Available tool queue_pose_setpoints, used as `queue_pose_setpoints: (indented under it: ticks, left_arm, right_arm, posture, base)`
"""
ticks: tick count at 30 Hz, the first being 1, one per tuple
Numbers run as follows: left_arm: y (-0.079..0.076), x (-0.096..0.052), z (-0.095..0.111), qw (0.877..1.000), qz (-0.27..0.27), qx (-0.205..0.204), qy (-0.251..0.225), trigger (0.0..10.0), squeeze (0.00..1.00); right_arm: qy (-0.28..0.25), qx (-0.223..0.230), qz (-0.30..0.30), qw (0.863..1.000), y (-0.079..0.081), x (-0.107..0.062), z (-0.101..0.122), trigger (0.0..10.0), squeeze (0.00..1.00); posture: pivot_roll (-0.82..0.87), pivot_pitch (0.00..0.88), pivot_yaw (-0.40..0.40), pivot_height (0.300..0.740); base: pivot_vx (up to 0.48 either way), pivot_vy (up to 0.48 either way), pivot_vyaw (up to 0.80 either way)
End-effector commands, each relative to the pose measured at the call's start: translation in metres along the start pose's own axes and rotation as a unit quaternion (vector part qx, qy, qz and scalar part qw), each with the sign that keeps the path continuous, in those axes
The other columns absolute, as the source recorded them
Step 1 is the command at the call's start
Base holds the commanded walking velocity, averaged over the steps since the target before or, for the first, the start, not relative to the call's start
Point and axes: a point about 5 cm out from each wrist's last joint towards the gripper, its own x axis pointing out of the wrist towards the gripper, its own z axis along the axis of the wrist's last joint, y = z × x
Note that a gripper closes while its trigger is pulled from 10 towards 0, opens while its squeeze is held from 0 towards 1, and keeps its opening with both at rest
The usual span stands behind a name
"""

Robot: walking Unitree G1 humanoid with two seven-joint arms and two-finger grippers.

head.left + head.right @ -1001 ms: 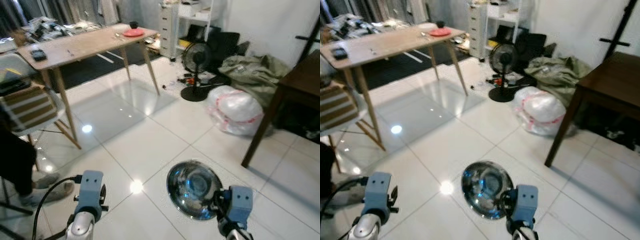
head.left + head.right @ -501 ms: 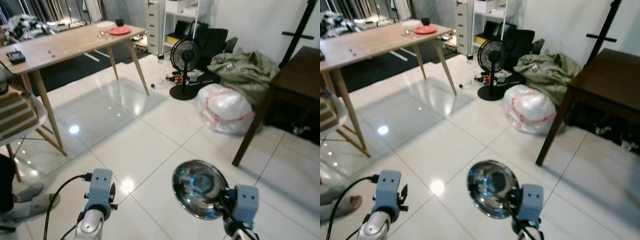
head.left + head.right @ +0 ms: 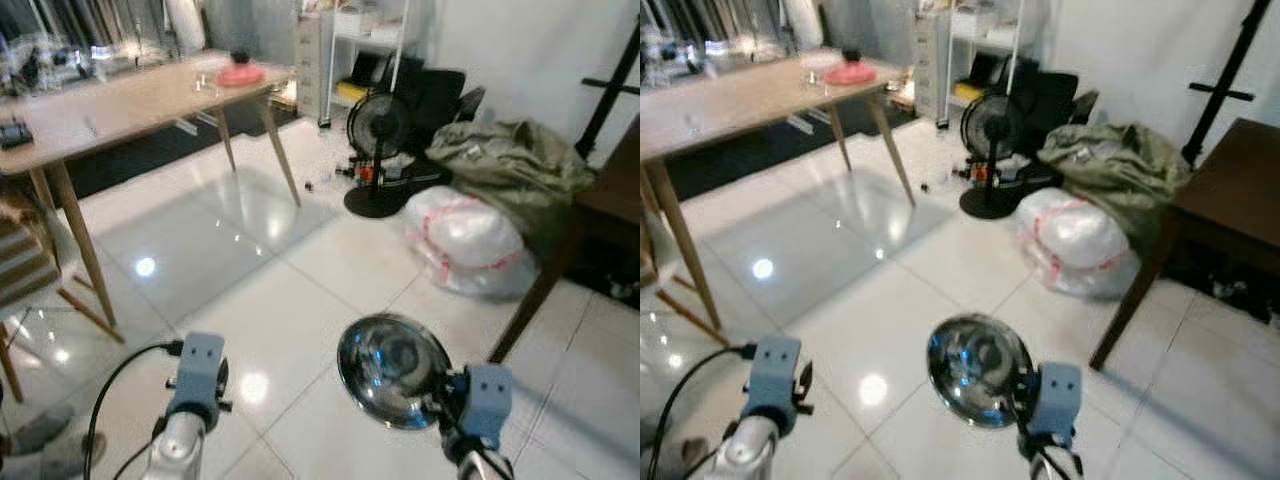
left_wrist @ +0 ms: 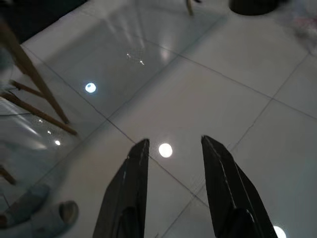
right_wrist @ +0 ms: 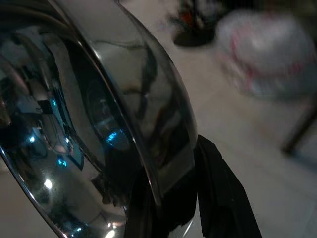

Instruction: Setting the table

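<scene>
A shiny steel bowl [image 3: 392, 370] hangs tilted over the white tile floor, with my right gripper [image 5: 168, 198] shut on its rim. The right wrist [image 3: 485, 400] is low in the head view, just right of the bowl. My left gripper [image 4: 173, 144] is open with nothing between its fingers, over bare floor tiles; its wrist [image 3: 195, 375] is at the lower left. A long wooden table [image 3: 120, 100] stands far ahead on the left, with a red plate [image 3: 240, 75] and a small dark cup [image 3: 238, 57] near its far end.
A floor fan [image 3: 375, 125], a white plastic sack [image 3: 465, 240] and a green bundle [image 3: 515, 165] lie ahead on the right. A dark table's leg [image 3: 530, 300] stands close on the right. A chair [image 3: 30, 270] and a shoe [image 3: 40, 440] are at the left.
The whole picture has shifted as the camera moved, and the dark trouser leg at the left has left the view. The bowl stays in my right gripper; both arms have moved a little.
</scene>
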Motion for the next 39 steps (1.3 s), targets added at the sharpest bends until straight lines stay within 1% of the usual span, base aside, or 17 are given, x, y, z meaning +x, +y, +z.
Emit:
queue_pose_setpoints:
  ticks: [1, 4, 7, 9, 10, 12, 13, 15, 19, 39]
  left_arm:
    - [0.007, -0.003, -0.002, 1.0, 0.008, 0.009, -0.001, 10.0, 0.0]
    - [0.005, -0.001, 0.005, 1.0, 0.002, 0.011, -0.016, 10.0, 0.0]
    - [0.002, 0.001, 0.017, 0.999, -0.005, 0.015, -0.041, 10.0, 0.0]
    - [0.002, 0.002, 0.023, 0.999, -0.007, 0.015, -0.052, 10.0, 0.0]
    - [0.002, 0.002, 0.023, 0.999, -0.007, 0.015, -0.052, 10.0, 0.0]
    - [0.002, 0.002, 0.029, 0.998, -0.009, 0.013, -0.062, 10.0, 0.0]
    - [0.002, 0.002, 0.029, 0.998, -0.009, 0.013, -0.062, 10.0, 0.0]
    - [0.002, 0.002, 0.031, 0.998, -0.01, 0.012, -0.065, 10.0, 0.0]
    - [0.002, 0.001, 0.031, 0.998, -0.01, 0.011, -0.065, 10.0, 0.0]
    - [0.002, -0.002, 0.031, 0.998, -0.01, 0.009, -0.061, 10.0, 0.0]
  right_arm:
    - [-0.04, -0.01, 0.031, 0.999, 0.015, 0.004, 0.017, 10.0, 0.0]
    - [-0.065, -0.018, 0.041, 0.997, 0.021, 0.009, 0.03, 10.0, 0.0]
    - [-0.095, -0.021, 0.051, 0.994, 0.028, 0.015, 0.051, 10.0, 0.0]
    - [-0.106, -0.015, 0.053, 0.993, 0.031, 0.017, 0.059, 10.0, 0.0]
    - [-0.106, -0.015, 0.053, 0.993, 0.031, 0.017, 0.059, 10.0, 0.0]
    - [-0.109, 0.008, 0.045, 0.993, 0.033, 0.02, 0.065, 10.0, 0.0]
    - [-0.109, 0.008, 0.045, 0.993, 0.033, 0.02, 0.065, 10.0, 0.0]
    - [-0.104, 0.024, 0.033, 0.994, 0.033, 0.02, 0.065, 10.0, 0.0]
    - [-0.096, 0.035, 0.024, 0.994, 0.031, 0.019, 0.064, 10.0, 0.0]
    - [-0.089, 0.034, 0.016, 0.995, 0.028, 0.017, 0.066, 10.0, 0.0]
  posture:
    - [-0.02, 0.053, 0.109, 0.74]
    - [-0.02, 0.053, 0.11, 0.74]
    - [-0.02, 0.053, 0.11, 0.74]
    - [-0.01, 0.052, 0.11, 0.74]
    - [-0.01, 0.052, 0.11, 0.74]
    - [0.0, 0.053, 0.112, 0.74]
    - [0.0, 0.053, 0.112, 0.74]
    - [0.0, 0.053, 0.112, 0.74]
    - [0.01, 0.054, 0.113, 0.74]
    - [0.0, 0.058, 0.109, 0.74]
  base:
    - [0.48, 0.0, 0.0]
    - [0.48, 0.0, 0.0]
    - [0.48, 0.0, 0.0]
    - [0.48, 0.0, 0.0]
    - [0.48, 0.0, 0.0]
    - [0.48, 0.0, 0.0]
    - [0.48, 0.0, 0.0]
    - [0.48, 0.0, 0.0]
    - [0.48, 0.0, 0.0]
    - [0.48, 0.0, 0.0]
